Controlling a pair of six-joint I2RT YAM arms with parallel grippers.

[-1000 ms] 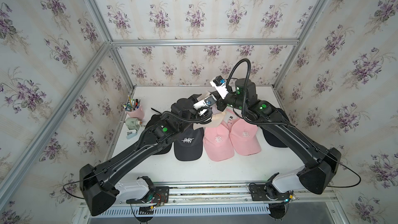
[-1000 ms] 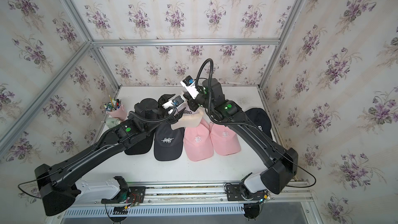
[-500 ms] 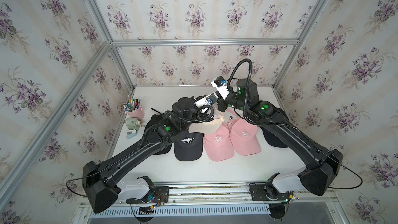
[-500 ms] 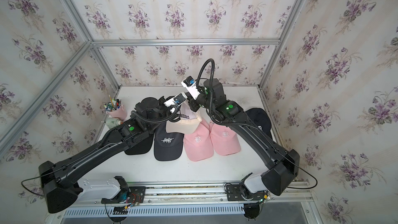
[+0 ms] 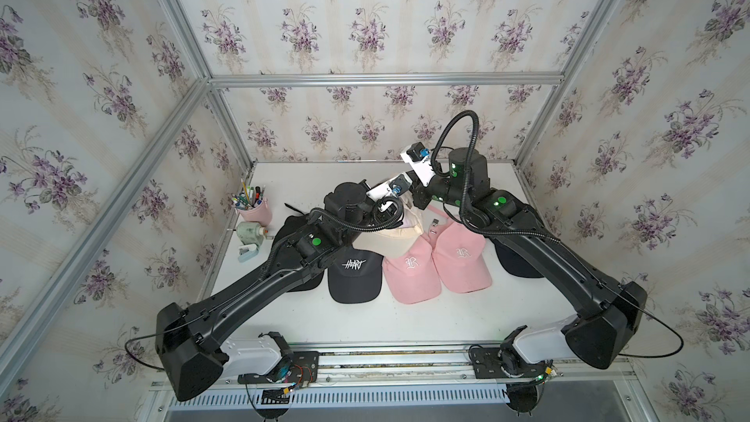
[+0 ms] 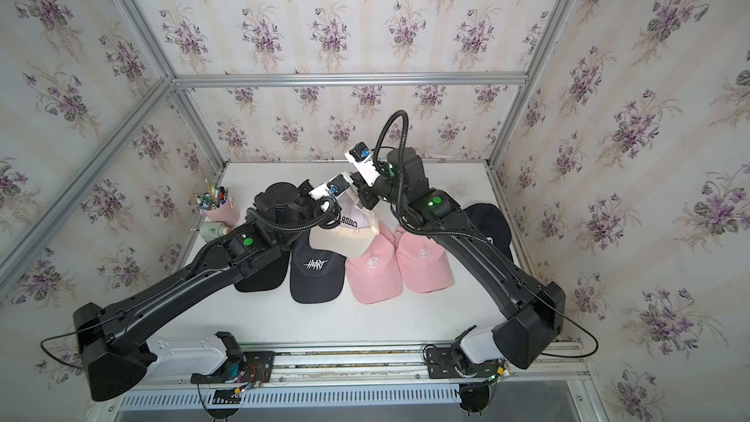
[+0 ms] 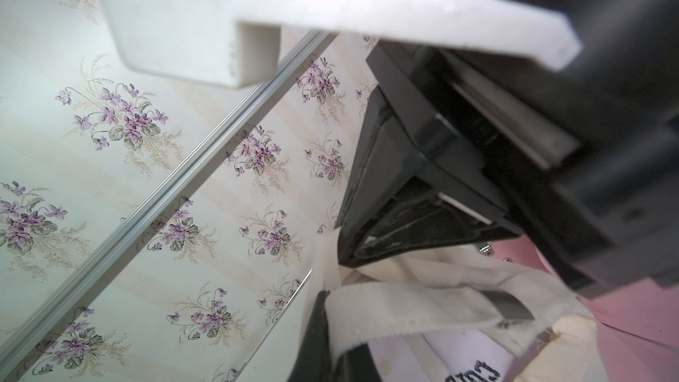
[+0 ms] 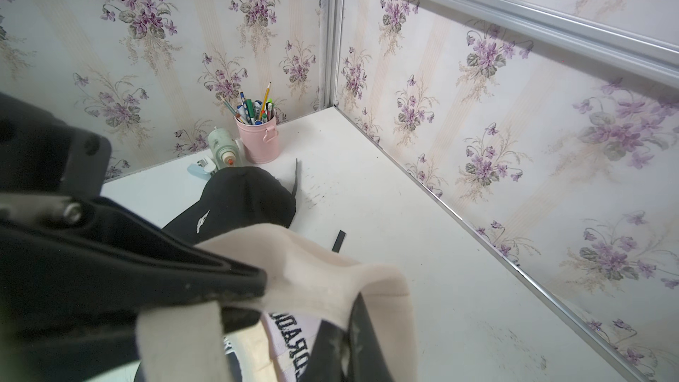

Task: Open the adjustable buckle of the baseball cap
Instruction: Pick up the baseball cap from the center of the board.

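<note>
Top views both show the cream cap [image 5: 385, 239] well to the right of the pink pen cup [image 5: 255, 213], its back end raised, and both arms meeting over it. Left wrist view now: the left gripper [image 7: 336, 347] is clenched on the cap's strap [image 7: 404, 306] (the dark buckle [image 7: 509, 306] sits further along that strap). Right wrist view: the right gripper [image 8: 253, 295] is pinched tight on the cream cap's rear band, with the pen cup off behind it.
</note>
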